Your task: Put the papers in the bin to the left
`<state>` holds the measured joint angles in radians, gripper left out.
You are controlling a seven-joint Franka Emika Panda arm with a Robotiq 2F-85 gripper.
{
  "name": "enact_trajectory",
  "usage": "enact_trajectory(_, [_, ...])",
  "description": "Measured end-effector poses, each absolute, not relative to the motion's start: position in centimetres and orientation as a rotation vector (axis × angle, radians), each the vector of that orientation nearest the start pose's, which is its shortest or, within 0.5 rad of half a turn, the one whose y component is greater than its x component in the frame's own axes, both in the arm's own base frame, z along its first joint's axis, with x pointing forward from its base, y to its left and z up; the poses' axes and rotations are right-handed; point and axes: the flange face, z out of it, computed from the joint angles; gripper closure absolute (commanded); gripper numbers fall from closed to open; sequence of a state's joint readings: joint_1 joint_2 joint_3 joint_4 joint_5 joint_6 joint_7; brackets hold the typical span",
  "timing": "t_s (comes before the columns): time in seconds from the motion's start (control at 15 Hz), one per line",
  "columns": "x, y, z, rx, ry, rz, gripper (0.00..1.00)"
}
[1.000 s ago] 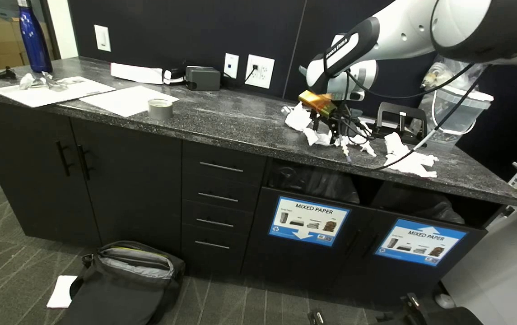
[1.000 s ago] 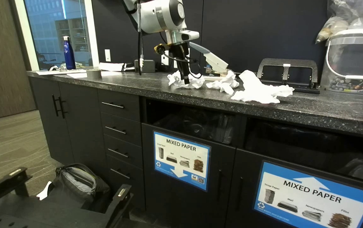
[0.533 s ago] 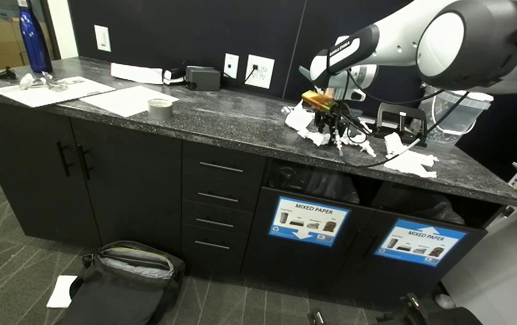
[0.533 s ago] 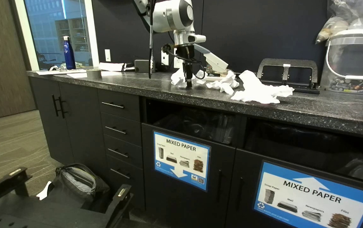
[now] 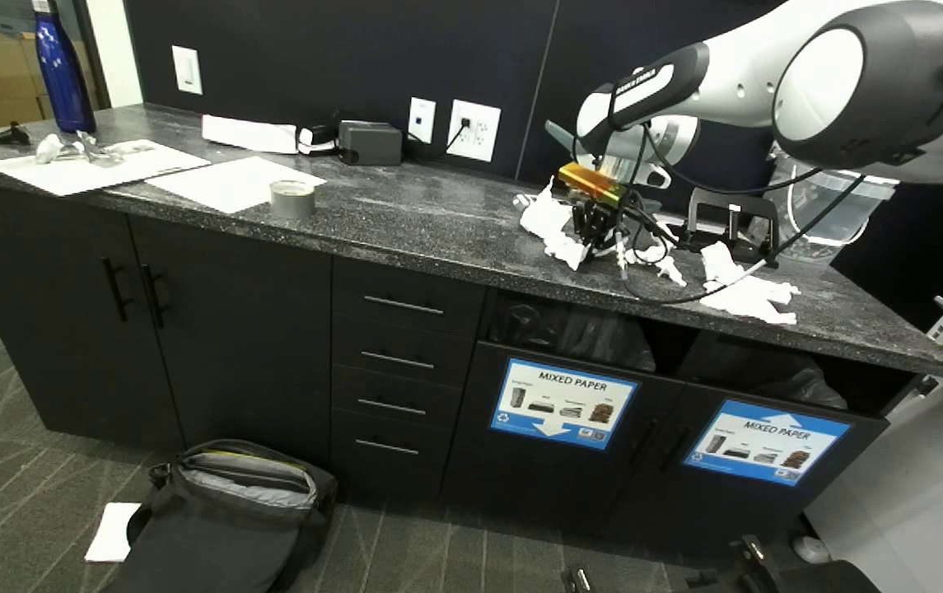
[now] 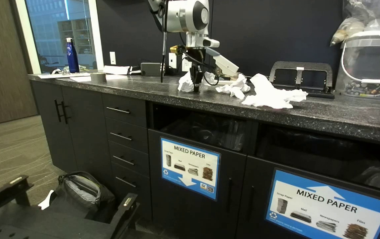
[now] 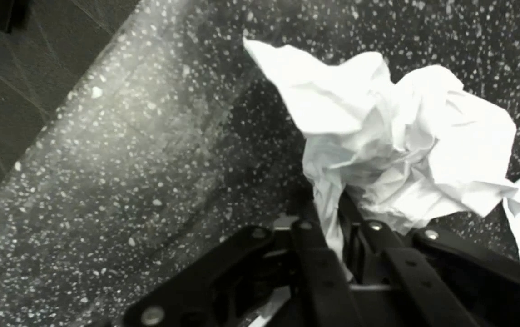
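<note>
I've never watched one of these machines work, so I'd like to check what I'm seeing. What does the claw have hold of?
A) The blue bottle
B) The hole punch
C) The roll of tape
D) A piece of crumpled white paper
D: in the wrist view, a fold of the crumpled white paper runs down into the claw, pinched there.

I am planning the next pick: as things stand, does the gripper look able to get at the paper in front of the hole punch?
Probably not yet: the gripper seems shut on another paper, which must go first. The target paper looks uncovered on the counter.
</note>
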<state>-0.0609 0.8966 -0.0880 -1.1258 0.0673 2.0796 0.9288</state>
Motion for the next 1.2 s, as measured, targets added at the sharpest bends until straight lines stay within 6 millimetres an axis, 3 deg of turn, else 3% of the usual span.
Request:
enact_trajectory(0.53, [70.8, -8.4, 26.8, -2.853, 1.039, 0.09, 0.83])
enact_trajectory(1.2, [64.2, -4.8, 26.6, -3.006, 0.644, -0.292, 0.83])
